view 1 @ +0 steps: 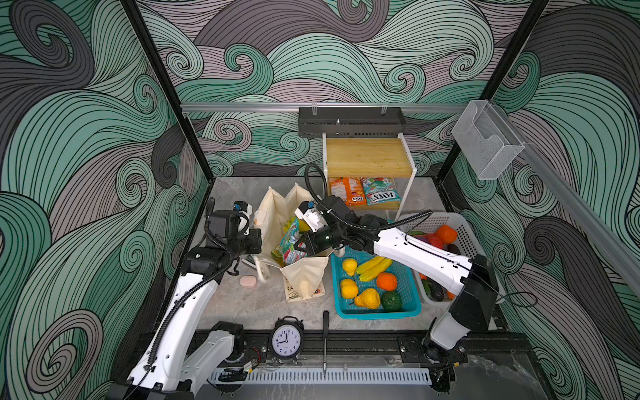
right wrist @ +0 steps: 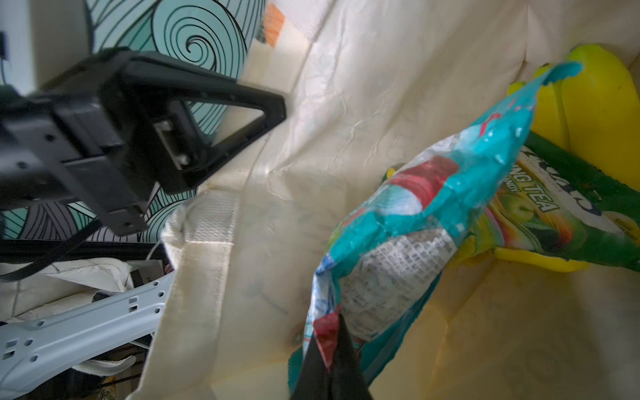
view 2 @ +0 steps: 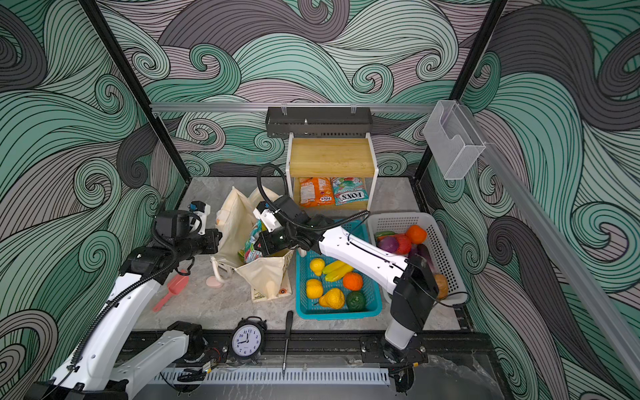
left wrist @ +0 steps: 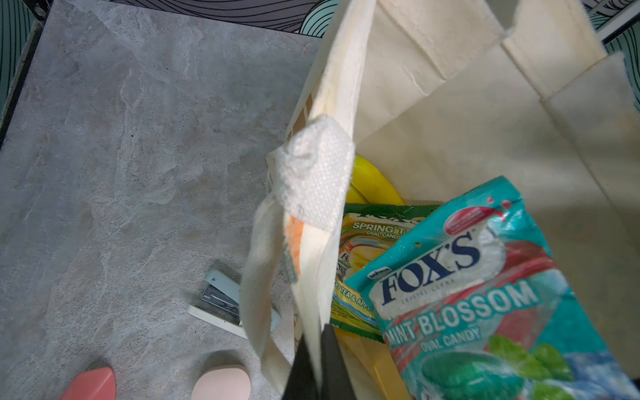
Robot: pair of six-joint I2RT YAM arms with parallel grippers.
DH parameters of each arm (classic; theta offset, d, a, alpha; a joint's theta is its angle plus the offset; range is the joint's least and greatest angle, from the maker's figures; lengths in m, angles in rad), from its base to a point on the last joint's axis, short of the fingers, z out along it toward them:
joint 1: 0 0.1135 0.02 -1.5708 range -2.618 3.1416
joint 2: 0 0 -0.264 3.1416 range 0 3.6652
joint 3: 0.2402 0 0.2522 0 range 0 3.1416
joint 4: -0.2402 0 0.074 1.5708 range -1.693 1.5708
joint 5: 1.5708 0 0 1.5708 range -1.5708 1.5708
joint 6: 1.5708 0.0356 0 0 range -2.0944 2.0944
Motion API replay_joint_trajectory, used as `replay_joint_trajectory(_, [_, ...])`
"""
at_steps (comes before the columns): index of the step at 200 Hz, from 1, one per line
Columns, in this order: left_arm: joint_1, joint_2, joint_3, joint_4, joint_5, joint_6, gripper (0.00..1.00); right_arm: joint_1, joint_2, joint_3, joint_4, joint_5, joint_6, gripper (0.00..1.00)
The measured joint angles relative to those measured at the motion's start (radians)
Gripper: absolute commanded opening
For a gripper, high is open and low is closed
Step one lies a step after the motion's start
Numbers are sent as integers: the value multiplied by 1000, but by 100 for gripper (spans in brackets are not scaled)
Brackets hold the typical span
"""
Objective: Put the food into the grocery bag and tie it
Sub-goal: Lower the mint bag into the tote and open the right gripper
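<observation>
The cream grocery bag (view 1: 277, 214) (view 2: 235, 221) stands open left of the table's middle. My left gripper (view 1: 261, 242) (left wrist: 318, 349) is shut on the bag's near-left rim, the cloth pinched between its fingers. My right gripper (view 1: 301, 247) (right wrist: 332, 336) reaches into the bag's mouth, shut on a corner of a teal-red candy packet (view 1: 292, 242) (left wrist: 467, 294) (right wrist: 433, 214). The packet hangs inside the bag. Beneath it lie a green-yellow candy packet (left wrist: 367, 242) (right wrist: 554, 214) and a yellow banana bunch (left wrist: 374, 180) (right wrist: 599, 104). A white rope handle (left wrist: 311, 173) droops outside the rim.
A teal basket (view 1: 377, 314) of toy fruit sits right of the bag, a white basket (view 1: 446, 217) of produce to the right of it. The back shelf (view 1: 367, 156) holds two more packets. A pink soap (view 1: 248, 281), stapler (left wrist: 221, 301), red scoop (view 2: 173, 289), clock (view 1: 286, 341) and screwdriver (view 1: 325, 332) lie near the front.
</observation>
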Motion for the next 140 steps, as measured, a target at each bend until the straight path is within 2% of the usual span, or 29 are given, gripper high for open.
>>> replay_joint_trajectory(103, [0, 0, 0, -2, 0, 0, 0, -11, 100, 22, -87, 70, -18, 0])
replay_joint_trajectory(140, [0, 0, 0, -2, 0, 0, 0, -8, 120, 50, -151, 144, -39, 10])
